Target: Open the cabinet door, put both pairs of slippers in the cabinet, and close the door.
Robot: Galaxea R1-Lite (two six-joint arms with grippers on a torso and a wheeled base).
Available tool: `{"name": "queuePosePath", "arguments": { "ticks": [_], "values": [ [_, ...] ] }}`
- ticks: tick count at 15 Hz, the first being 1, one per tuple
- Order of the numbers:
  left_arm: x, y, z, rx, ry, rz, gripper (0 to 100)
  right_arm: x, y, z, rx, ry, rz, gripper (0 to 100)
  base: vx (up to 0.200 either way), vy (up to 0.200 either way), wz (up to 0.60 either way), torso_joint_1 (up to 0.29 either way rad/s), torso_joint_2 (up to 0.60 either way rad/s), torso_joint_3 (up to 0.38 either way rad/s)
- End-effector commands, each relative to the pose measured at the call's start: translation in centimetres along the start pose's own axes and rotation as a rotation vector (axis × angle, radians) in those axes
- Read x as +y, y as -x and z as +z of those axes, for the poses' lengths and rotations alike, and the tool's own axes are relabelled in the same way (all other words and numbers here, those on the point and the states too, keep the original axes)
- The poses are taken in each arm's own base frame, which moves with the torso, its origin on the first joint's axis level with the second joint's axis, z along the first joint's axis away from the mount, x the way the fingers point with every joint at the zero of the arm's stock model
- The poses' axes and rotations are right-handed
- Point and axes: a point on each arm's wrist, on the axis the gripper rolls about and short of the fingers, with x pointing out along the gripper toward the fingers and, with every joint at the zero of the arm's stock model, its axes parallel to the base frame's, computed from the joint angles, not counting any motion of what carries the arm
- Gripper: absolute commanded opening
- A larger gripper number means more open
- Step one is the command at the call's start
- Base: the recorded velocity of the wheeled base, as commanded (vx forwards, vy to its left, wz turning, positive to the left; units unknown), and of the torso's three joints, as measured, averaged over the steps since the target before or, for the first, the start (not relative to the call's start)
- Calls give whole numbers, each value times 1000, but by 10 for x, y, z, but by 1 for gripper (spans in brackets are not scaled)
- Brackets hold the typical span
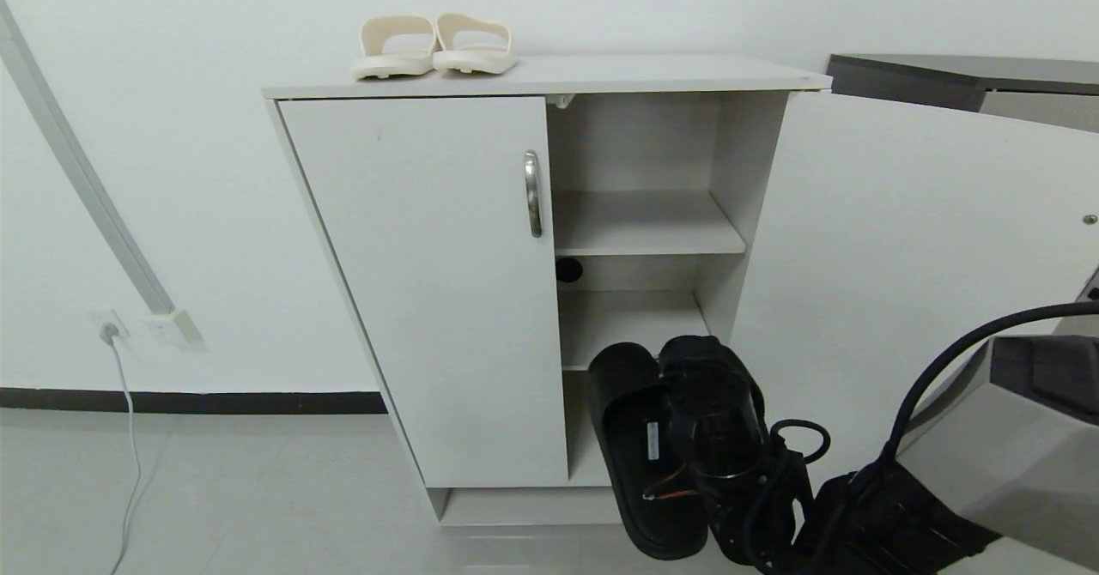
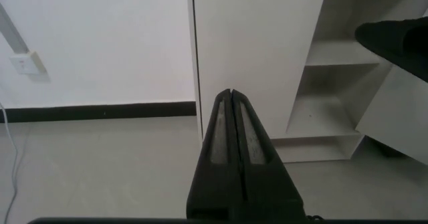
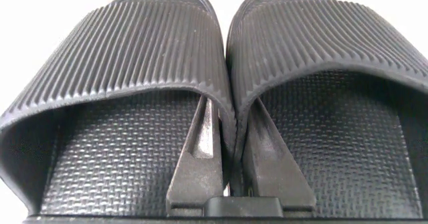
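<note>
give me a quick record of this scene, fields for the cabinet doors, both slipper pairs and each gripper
cabinet: white, against the wall
left door: shut
right door: swung open
beige slippers: side by side on the cabinet top
black slippers: held together at the mouth of the open half's lower compartment
right gripper: shut on the black slippers, one finger inside each, pinching their inner walls together
left gripper: shut, holding nothing
</note>
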Motion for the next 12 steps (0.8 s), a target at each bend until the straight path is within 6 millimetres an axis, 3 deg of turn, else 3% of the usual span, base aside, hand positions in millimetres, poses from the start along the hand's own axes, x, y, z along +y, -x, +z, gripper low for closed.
{"name": "queuePosePath", "arguments": {
  "ticks": [1, 6, 12],
  "values": [
    [0, 0, 0, 1, -1, 0, 0, 11, -15, -12, 9, 8, 1, 0, 0, 0, 0, 0, 0, 0],
    [0, 0, 0, 2, 0, 0, 0, 14, -34, -13, -4, -8, -21, 0, 0, 0, 0, 0, 0, 0],
    [0, 0, 0, 1, 2, 0, 0, 14, -38, -22, 14, 4, -27, 0, 0, 0, 0, 0, 0, 0]
  ]
}}
